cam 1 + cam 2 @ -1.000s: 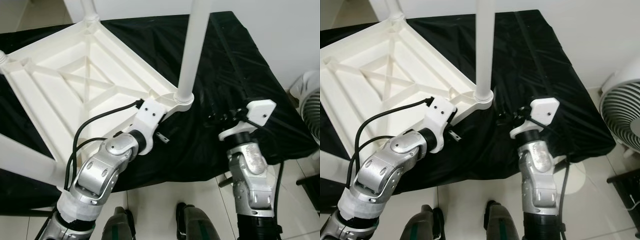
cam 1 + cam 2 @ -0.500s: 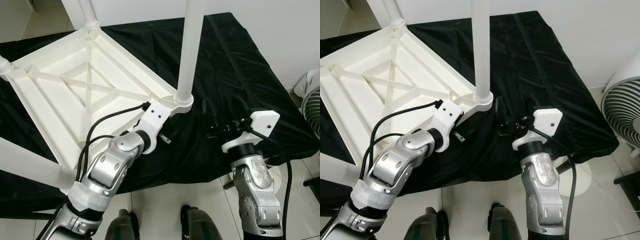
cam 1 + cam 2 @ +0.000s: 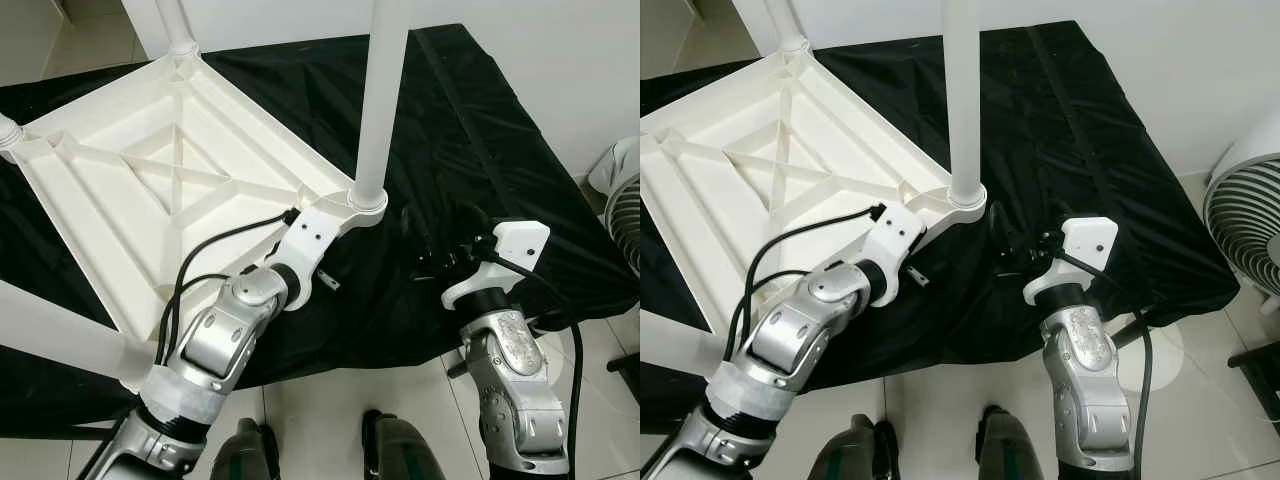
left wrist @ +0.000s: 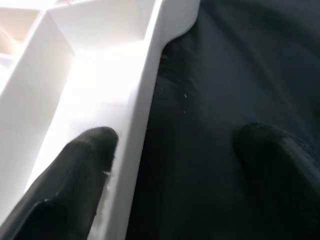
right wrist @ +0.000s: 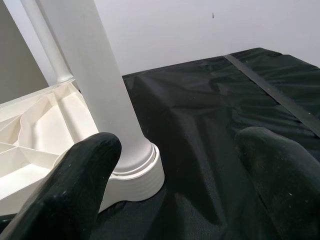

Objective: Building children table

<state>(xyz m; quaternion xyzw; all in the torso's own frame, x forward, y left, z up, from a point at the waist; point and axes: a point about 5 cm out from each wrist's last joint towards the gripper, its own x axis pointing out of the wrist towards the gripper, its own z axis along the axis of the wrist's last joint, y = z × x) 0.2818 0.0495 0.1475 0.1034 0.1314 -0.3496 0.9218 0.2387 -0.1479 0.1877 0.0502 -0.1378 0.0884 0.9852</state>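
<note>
A white plastic children's table [image 3: 180,190] lies upside down on a black cloth [image 3: 470,130]. Its legs stand up, one of them the leg [image 3: 380,100] at the near right corner. My left gripper [image 4: 180,140] is open and straddles the table's rim [image 4: 142,115] at that corner. One of its fingers [image 4: 90,155] is inside the rim and the other rests over the cloth. My right gripper [image 5: 182,147] is open, low over the cloth to the right of the leg's base [image 5: 135,167], with nothing between its fingers.
Other legs rise at the far corner [image 3: 180,30] and at the near left [image 3: 60,335]. A white fan [image 3: 1245,220] stands on the tiled floor at the right, beyond the cloth's edge. A white wall runs behind.
The whole view has shifted, so the camera moved. Both grippers keep nearly the same places relative to the table's near right corner.
</note>
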